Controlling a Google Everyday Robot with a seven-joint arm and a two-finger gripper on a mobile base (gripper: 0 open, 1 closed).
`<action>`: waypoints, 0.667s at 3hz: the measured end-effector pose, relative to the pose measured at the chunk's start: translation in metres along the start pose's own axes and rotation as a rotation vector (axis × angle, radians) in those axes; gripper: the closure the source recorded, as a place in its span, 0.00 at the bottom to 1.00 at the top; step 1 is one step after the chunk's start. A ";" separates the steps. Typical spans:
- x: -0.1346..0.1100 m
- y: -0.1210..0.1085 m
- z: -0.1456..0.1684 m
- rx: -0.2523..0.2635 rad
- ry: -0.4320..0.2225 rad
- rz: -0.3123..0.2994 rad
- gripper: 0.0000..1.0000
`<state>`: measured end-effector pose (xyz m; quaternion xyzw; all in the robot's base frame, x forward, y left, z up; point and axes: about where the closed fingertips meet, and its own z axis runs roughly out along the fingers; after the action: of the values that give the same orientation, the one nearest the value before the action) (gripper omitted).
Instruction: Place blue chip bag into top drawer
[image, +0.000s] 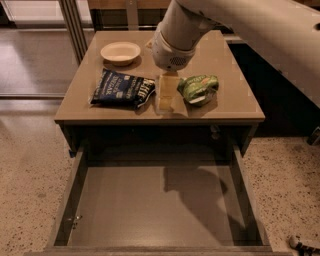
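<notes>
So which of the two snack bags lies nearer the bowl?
The blue chip bag, flat right by the bowl; the green bag sits beyond the gripper, which hangs between them.

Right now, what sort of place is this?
Likely an office or lab: speckled floor, table with blue chip bag, green snack bag, bowl; top drawer open. The gripper hangs between the bags.
</notes>
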<state>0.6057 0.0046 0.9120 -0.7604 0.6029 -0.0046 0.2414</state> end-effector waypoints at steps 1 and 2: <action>-0.020 -0.015 0.023 -0.011 -0.052 -0.048 0.00; -0.041 -0.022 0.043 -0.030 -0.094 -0.090 0.00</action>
<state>0.6275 0.0611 0.8943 -0.7897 0.5560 0.0292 0.2576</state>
